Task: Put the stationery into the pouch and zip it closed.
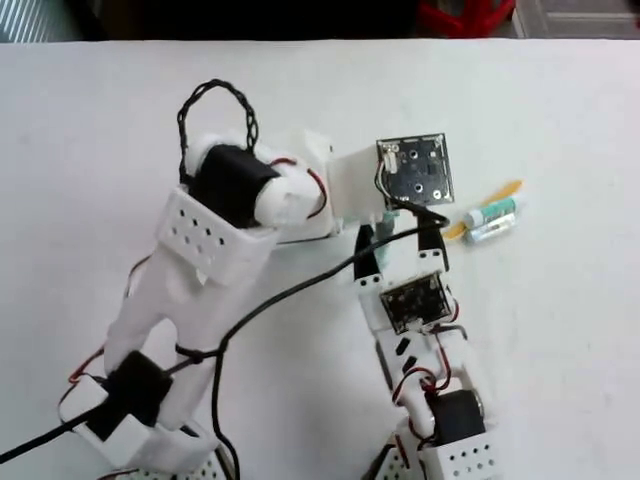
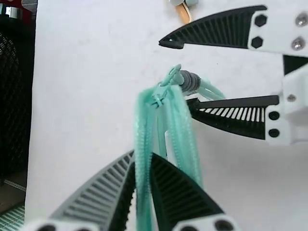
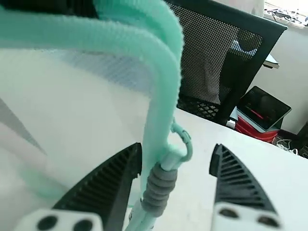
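Plainly, the left gripper [image 2: 143,161] was clamped on the pouch [image 2: 180,125]. We saw its two fingers pressed together over the teal zip tape, which rose out from between them. The right gripper [image 3: 178,147] stood open, jaws spread wide on either side of the zip pull [image 3: 159,190] at the pouch's end and holding nothing. The pull's grey ribbed bead and teal cords lay just beside one finger [image 3: 113,185], but we could not tell whether they touched it. From the left wrist we saw the same open gripper [image 2: 174,72] straddling the pull [image 2: 188,81].

From above, the left arm's wrist and its camera board covered the pouch, so we could not make out its outline or how it lay on the table [image 1: 100,110]. The right gripper [image 1: 398,235] reached in under that board. Both wrist cameras cut the pouch off at their edges, and we could not judge how far the zip was drawn.

What we did see of the pouch was white mesh [image 3: 72,101] bordered by thick teal tape, held up off the table.

The stationery [image 1: 492,216] lay outside the pouch, near it on the side away from the left arm. It was two small tubes with green caps, side by side, and a yellow-orange piece beneath them.
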Robot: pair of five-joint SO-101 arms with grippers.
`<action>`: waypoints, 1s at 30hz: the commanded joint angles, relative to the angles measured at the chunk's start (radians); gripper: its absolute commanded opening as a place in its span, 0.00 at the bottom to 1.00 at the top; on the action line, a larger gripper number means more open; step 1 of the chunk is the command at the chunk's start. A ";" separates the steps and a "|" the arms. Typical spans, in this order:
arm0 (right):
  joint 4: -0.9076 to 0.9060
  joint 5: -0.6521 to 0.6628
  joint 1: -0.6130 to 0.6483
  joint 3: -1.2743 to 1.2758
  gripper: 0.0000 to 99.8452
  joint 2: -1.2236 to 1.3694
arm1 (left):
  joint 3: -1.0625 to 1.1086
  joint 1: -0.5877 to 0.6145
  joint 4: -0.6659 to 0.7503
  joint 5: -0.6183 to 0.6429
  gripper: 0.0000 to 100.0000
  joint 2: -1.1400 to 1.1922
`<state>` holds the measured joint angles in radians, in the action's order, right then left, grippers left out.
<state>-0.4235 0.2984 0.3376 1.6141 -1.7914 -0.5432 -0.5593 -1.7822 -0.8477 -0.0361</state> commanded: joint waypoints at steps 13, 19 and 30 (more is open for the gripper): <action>0.030 0.075 -0.027 0.034 0.18 -0.005 | 0.009 -0.021 -0.005 -0.005 0.02 -0.122; 0.084 0.106 -0.025 0.060 0.08 -0.005 | 0.091 -0.053 -0.005 -0.002 0.02 -0.133; 0.076 0.176 -0.025 0.075 0.02 -0.005 | 0.112 -0.068 0.005 -0.006 0.02 -0.128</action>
<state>-0.3682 0.4626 0.3145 1.6817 -1.7914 -0.4250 -0.6206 -1.7822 -0.8477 -0.1281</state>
